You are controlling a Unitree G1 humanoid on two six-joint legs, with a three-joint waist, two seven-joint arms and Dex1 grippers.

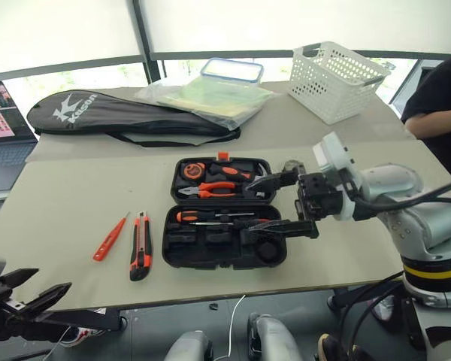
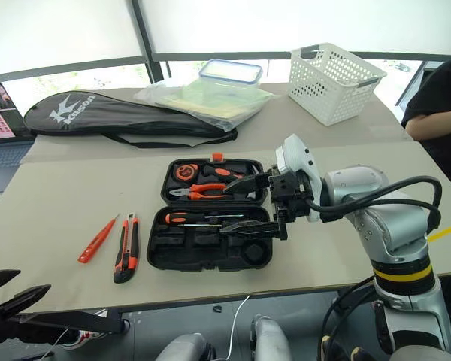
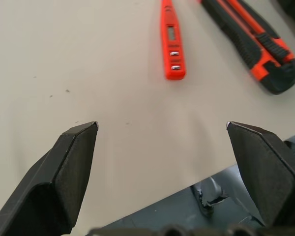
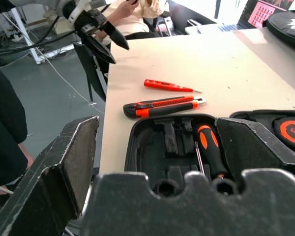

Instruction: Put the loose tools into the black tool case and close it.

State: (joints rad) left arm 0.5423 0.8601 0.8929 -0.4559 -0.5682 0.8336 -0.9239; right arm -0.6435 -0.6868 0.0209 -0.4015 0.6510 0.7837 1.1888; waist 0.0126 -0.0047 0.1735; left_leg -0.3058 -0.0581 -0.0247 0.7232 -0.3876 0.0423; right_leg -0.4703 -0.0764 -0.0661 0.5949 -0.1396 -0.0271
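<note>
The black tool case (image 1: 224, 213) lies open on the grey table (image 1: 75, 195), near the table's middle, its lid half on the far side and its tray half on the near side. The lid half holds a tape measure (image 1: 193, 171) and pliers (image 1: 214, 189). In the tray half an orange-and-black screwdriver (image 1: 203, 216) lies in a slot along the far edge, and an empty round recess is in the near right corner.

The right gripper (image 1: 279, 203) hovers over the right end of the case, pointing left, its two black fingers spread wide with nothing between them; one finger (image 1: 274, 181) is above the lid half, the other above the tray half.

Left of the case, a utility knife (image 1: 140, 245) lies on the table, and just left of it a slim orange tester screwdriver (image 1: 110, 237), both outside the case.

The left gripper (image 1: 26, 295) hangs off the near left corner of the table, fingers spread and empty, well apart from both loose tools.
</note>
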